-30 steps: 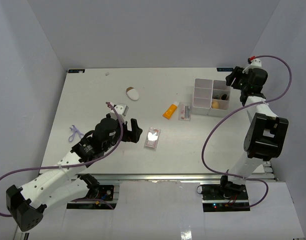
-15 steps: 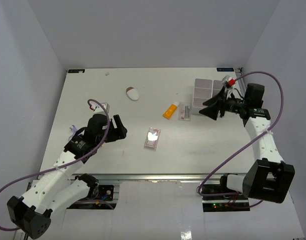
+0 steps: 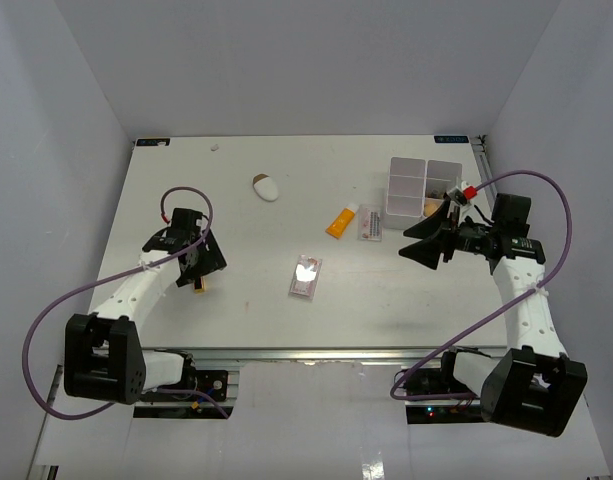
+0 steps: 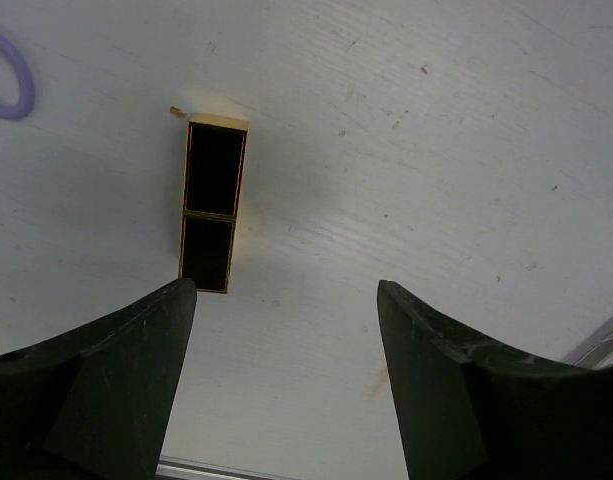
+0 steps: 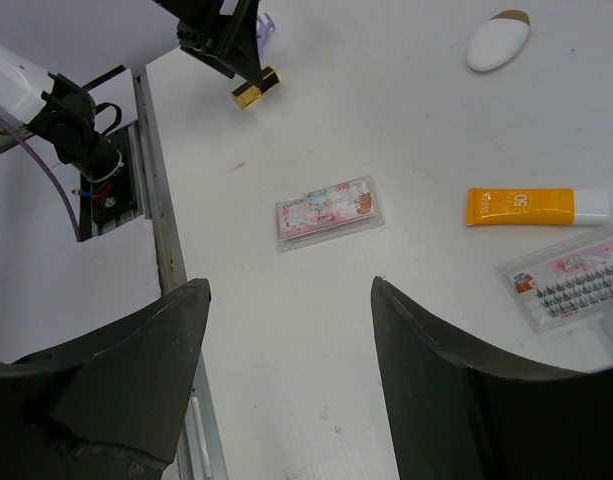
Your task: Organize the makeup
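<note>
My left gripper (image 3: 199, 268) is open and empty at the table's left, pointing down. A black-and-gold lipstick case (image 3: 199, 288) lies just beyond its fingertips; in the left wrist view the case (image 4: 213, 205) lies ahead of the left finger (image 4: 136, 340). My right gripper (image 3: 406, 242) is open and empty, high in front of the white box (image 3: 424, 172), pointing left. A pink palette (image 3: 306, 275) lies mid-table, also in the right wrist view (image 5: 331, 212). The orange tube (image 3: 341, 221), a clear lash palette (image 3: 371, 224) and the white-and-brown oval piece (image 3: 267, 187) lie further back.
A purple scissor-like tool (image 4: 6, 85) lies left of the lipstick case. The metal table rail (image 5: 171, 280) runs along the near edge. My right arm hides part of the box's compartments. Grey walls close in the table on three sides.
My left arm has drawn back to the left and now points down over the lipstick case. My right arm has swung from behind the box to high in front of it, jaws open.
</note>
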`<control>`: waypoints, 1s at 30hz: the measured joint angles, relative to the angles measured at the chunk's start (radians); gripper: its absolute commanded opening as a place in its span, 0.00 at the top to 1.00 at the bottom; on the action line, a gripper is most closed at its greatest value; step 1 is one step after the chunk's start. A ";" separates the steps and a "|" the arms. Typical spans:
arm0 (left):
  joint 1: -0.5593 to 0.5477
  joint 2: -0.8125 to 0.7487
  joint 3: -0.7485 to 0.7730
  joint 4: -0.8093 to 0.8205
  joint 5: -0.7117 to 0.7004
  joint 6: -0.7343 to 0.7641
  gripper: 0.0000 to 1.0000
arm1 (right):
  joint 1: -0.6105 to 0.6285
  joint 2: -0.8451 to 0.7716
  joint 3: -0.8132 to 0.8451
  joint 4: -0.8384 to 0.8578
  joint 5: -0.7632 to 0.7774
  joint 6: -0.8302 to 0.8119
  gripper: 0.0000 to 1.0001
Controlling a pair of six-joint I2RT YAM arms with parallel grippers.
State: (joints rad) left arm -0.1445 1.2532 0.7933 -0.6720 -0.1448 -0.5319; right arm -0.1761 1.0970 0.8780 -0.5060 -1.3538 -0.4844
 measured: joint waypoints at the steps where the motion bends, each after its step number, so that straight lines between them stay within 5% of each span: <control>1: 0.002 0.013 0.000 0.005 0.000 0.006 0.18 | -0.006 -0.013 -0.005 -0.001 -0.005 -0.005 0.28; 14: 0.041 0.144 0.005 0.065 -0.069 0.069 0.23 | -0.044 -0.034 -0.021 -0.010 -0.049 -0.032 0.27; 30: 0.074 0.194 0.004 0.120 -0.037 0.107 0.69 | -0.066 -0.001 -0.025 -0.013 -0.045 -0.032 0.27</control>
State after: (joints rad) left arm -0.0706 1.4467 0.7975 -0.5522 -0.1817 -0.4248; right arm -0.2419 1.0957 0.8528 -0.5189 -1.3987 -0.5163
